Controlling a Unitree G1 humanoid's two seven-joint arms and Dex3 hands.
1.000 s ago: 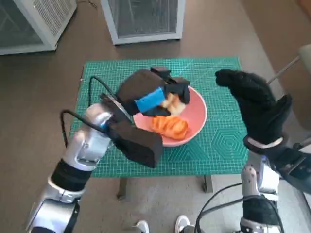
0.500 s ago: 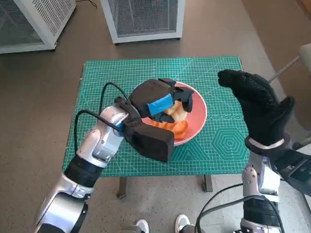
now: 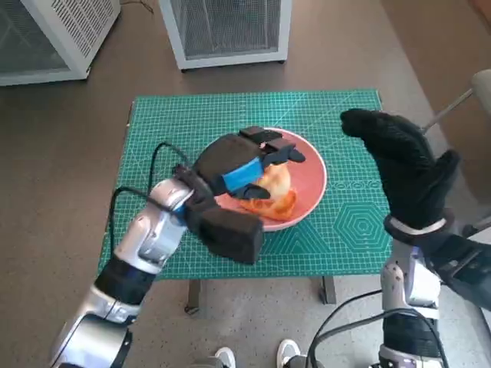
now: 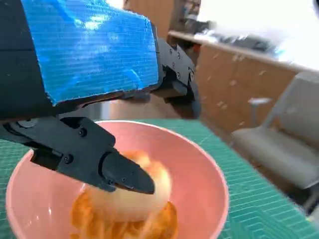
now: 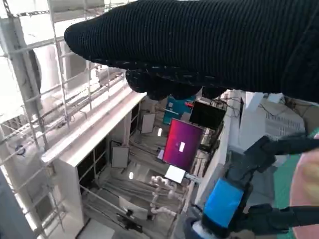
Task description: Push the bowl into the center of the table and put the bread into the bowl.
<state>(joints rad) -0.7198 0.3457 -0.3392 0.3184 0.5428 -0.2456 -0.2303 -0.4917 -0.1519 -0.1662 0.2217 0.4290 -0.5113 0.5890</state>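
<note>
No legible text, label, brand or number in any view. Green cutting mat (image 3: pixel 192 123) on the worktop carries printed grid lines and scale marks, too small to read.

bowl (image 3: pixel 311 178): pink | bread (image 3: pixel 274 182): pale tan, orange beneath | mat (image 3: pixel 184 126): green, fine pale grid | left hand (image 3: pixel 244 165): black, blue tape | right hand (image 3: pixel 403 169): black knit glove | floor (image 3: pixel 69 153): brown | far cabinets (image 3: pixel 226 31): white mesh
</note>
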